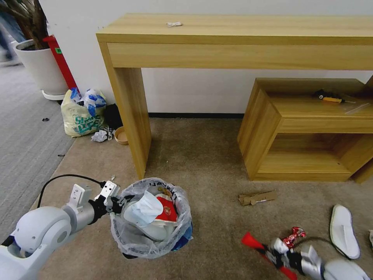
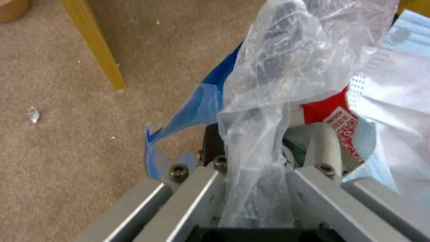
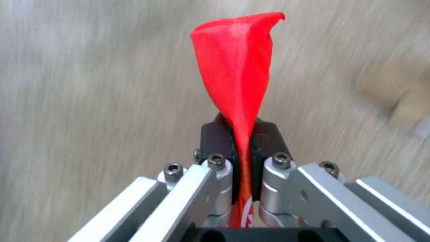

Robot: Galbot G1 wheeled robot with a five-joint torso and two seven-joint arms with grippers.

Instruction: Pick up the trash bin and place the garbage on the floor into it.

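The trash bin [image 1: 151, 233], with its crinkly clear liner [image 2: 287, 60], hangs over the floor [image 1: 210, 155] at lower left. My left gripper [image 1: 117, 203] is shut on its left rim, the liner pinched between the fingers [image 2: 255, 151]. A pale blue face mask [image 1: 145, 208] and a red wrapper [image 1: 167, 212] lie on top inside. At lower right, my right gripper [image 1: 272, 253] is shut on a long red wrapper [image 1: 251, 242], which stands up from the jaws [image 3: 235, 60]. More garbage lies around: a cardboard scrap [image 1: 257, 197], a small red wrapper [image 1: 294, 235], a white slipper [image 1: 344, 231] and a crumpled tissue [image 1: 99, 136].
A wooden desk [image 1: 128, 105] stands against the wall, its leg just beyond the bin. A low wooden shelf unit [image 1: 268, 128] is at right. A bulging yellowish bag [image 1: 79, 114] and a brown bowl [image 1: 121, 135] sit left of the desk leg. Grey ribbed carpet [image 1: 23, 144] runs along the left.
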